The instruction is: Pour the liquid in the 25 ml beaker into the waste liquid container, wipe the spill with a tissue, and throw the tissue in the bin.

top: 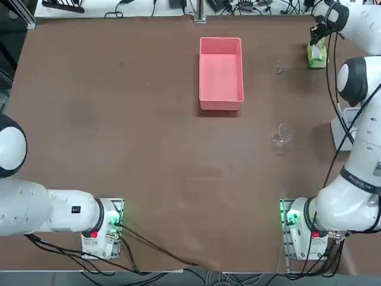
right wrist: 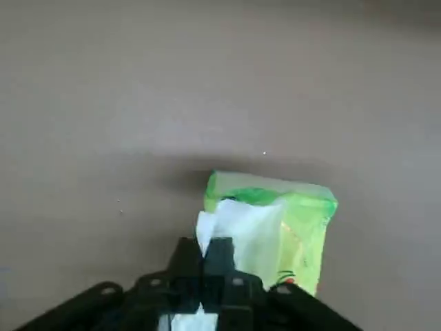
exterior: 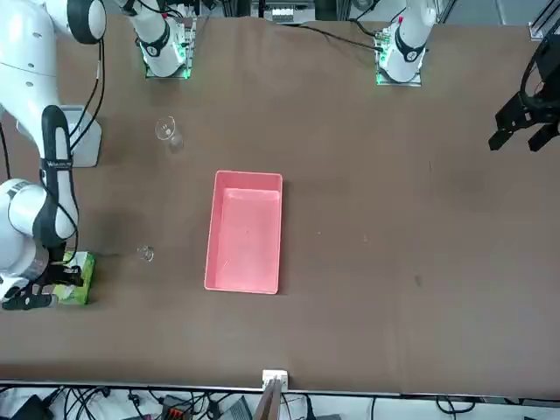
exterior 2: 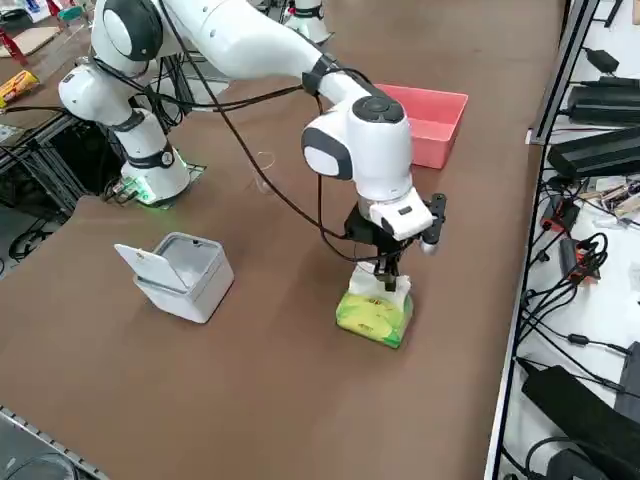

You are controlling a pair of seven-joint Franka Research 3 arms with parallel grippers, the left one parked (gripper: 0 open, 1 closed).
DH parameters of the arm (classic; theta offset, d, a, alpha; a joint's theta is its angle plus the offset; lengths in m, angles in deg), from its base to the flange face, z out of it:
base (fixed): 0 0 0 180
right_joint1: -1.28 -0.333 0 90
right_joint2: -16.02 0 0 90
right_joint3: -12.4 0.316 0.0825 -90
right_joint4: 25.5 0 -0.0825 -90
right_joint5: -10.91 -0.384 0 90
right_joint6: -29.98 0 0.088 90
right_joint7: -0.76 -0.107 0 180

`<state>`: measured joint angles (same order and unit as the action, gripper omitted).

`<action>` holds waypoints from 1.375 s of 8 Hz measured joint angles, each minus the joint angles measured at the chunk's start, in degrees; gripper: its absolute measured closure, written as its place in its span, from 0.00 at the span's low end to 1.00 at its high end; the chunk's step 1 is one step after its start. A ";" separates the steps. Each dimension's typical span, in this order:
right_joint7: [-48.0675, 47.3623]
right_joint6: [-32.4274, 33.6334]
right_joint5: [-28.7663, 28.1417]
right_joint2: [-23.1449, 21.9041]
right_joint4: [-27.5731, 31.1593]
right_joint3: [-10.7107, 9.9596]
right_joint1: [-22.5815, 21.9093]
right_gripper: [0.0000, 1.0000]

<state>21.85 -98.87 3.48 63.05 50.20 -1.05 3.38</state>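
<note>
Standing open at the left of the right side view, the small white lidded bin (exterior 2: 180,272) is waiting, lid up, so a used sheet can drop straight in. Sitting further along, the larger clear glass beaker with a spout (exterior 2: 262,162) is staying upright on the brown table (exterior 2: 250,350). Next, the right gripper (exterior 2: 388,283) is pinching its fingers tight on the white tissue (right wrist: 238,231) sticking out of the yellow-green tissue pack (exterior 2: 375,316), likely for pulling one sheet free. In the top view, the tiny clear 25 ml beaker (top: 278,67) is standing between the pink rectangular plastic tray (top: 221,72) and that pack.
</note>
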 joint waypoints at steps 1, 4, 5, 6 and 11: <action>0.22 0.00 0.38 0.00 -0.31 0.00 -0.03 0.98; 1.18 1.39 0.74 -0.02 -0.95 -0.08 -0.06 0.98; 1.81 2.45 0.74 -0.05 -1.31 -0.12 -0.06 0.98; 2.98 3.37 0.77 -0.28 -1.83 -0.11 -0.15 0.98; 8.72 14.89 -0.02 -6.09 -2.76 0.13 -1.34 0.98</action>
<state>30.57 -83.97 3.46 56.96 47.44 -0.92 2.04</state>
